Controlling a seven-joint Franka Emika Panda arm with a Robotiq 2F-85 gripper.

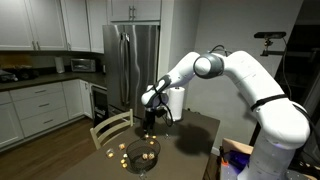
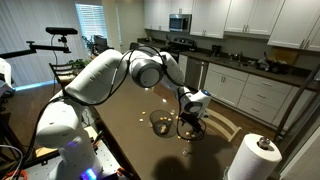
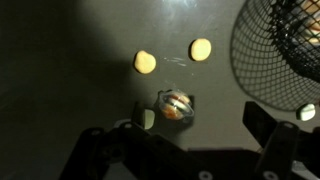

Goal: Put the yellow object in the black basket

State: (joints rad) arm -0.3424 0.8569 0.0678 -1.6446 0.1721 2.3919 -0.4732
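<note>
Two round yellow pieces lie on the dark table in the wrist view. A small pale yellow piece lies beside a clear-wrapped orange candy. The black wire basket stands at the upper right, with another yellow piece at its edge. My gripper is open and empty, hovering above the table, its fingers either side of the candy area. In both exterior views the gripper hangs over the table beside the basket.
A white paper-towel roll stands at the table's near corner. A wooden chair is pushed against the table's edge. Small yellow bits are scattered on the tabletop. Kitchen cabinets and a fridge stand behind.
</note>
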